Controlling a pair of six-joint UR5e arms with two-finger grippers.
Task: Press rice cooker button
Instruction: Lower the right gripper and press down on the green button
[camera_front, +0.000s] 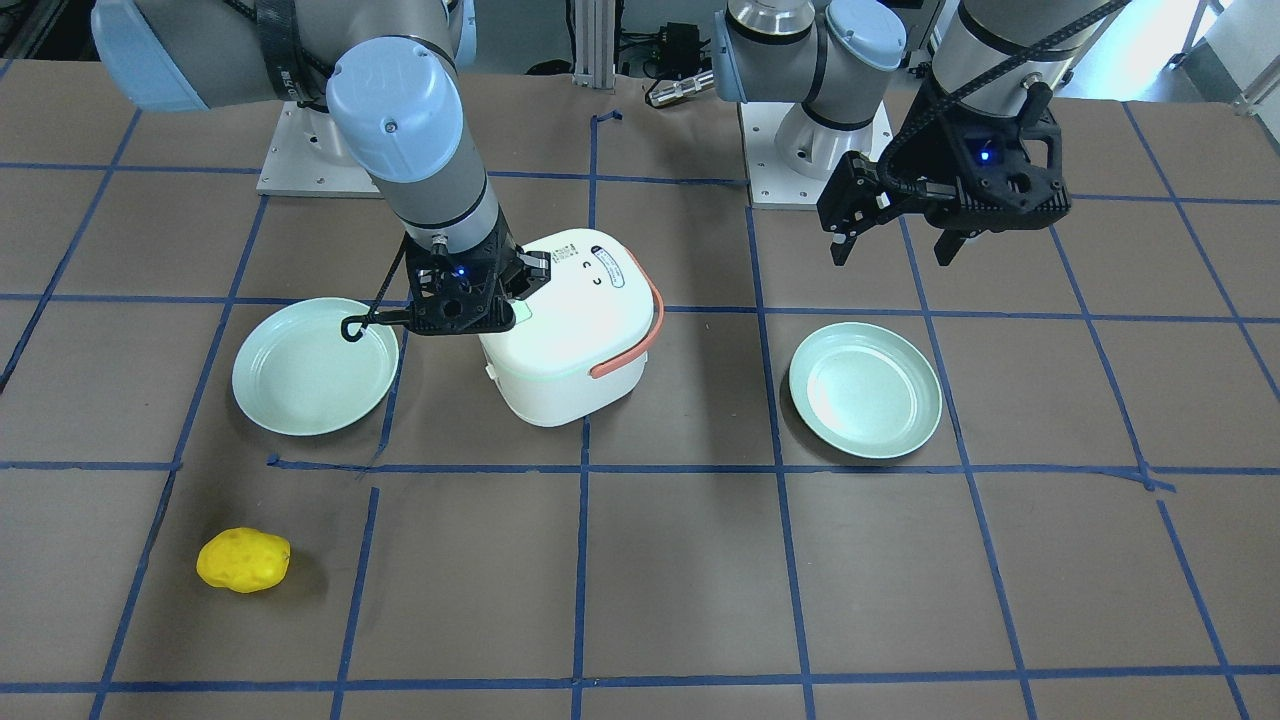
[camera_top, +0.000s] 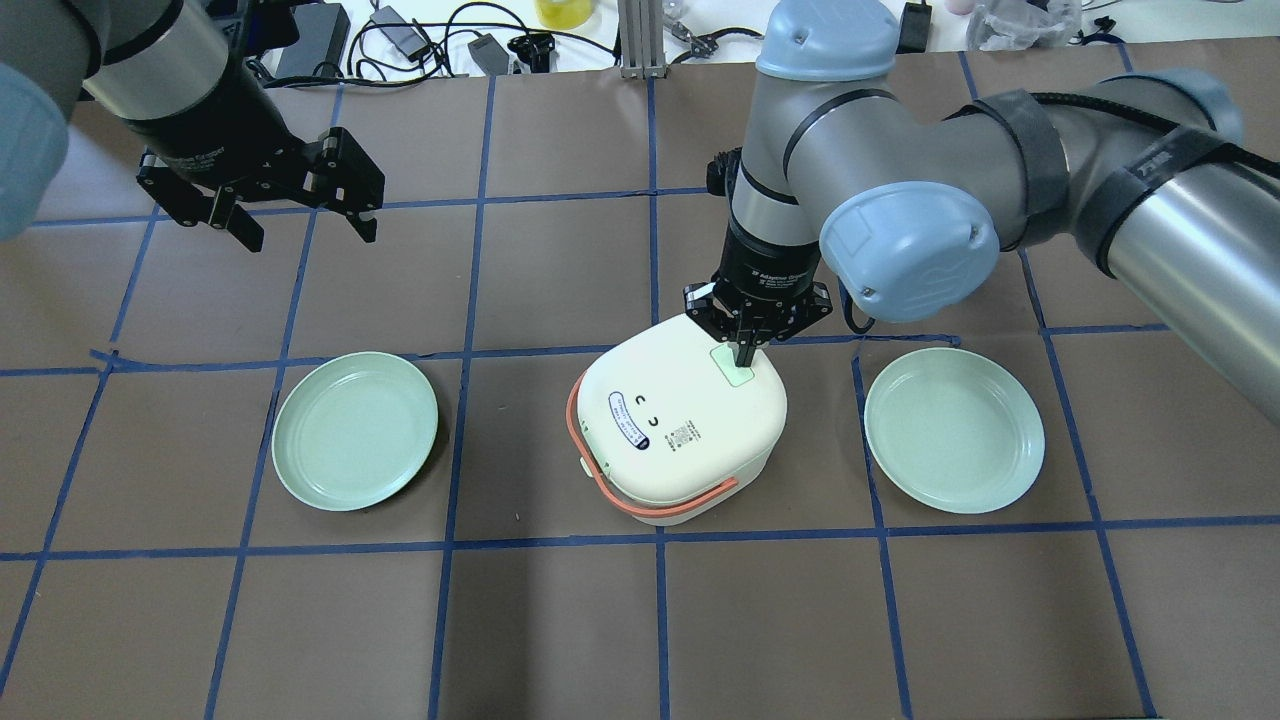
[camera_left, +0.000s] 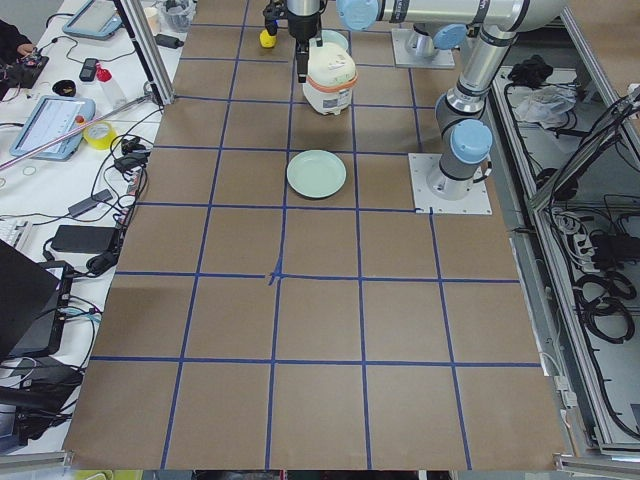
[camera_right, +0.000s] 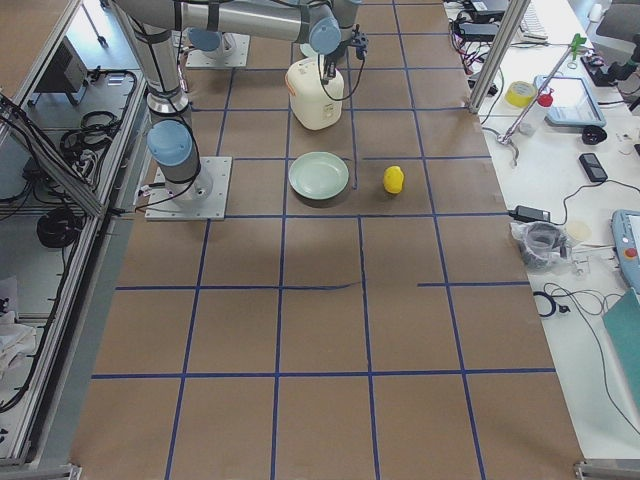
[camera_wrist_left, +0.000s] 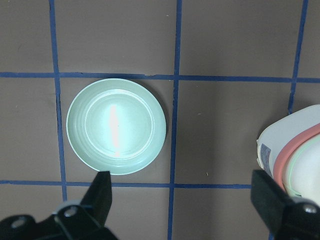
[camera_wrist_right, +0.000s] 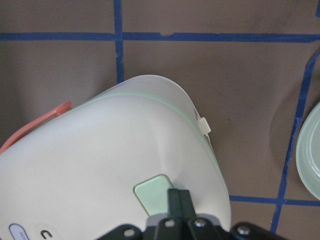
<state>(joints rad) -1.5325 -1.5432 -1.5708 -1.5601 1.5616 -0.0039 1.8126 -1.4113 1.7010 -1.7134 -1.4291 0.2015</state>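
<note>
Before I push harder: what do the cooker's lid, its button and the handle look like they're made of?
The rice cooker lid looks like hard plastic: cream, smooth, satin, with soft highlights. The button is pale mint with the same moulded look, probably plastic; a clean edge outlines it. The handle is a thin coral band, matte; plastic or rubbery, I can't tell.

- The desk (camera_top: 560, 620) wears brown paper, ruled into squares by blue tape (camera_top: 661, 620).
- Past its far edge in the overhead view, black cables (camera_top: 400, 40) and adapters lie on a white surface.
- In the left side view, a white bench (camera_left: 40, 190) runs along the desk's left, holding a tablet (camera_left: 50, 125), a yellow tape roll (camera_left: 98, 133) and a laptop (camera_left: 25, 300).
- An aluminium post (camera_left: 140, 50) rises at the desk's edge.
- On the right, more cables (camera_left: 600, 290) coil in a railed bay.
</note>
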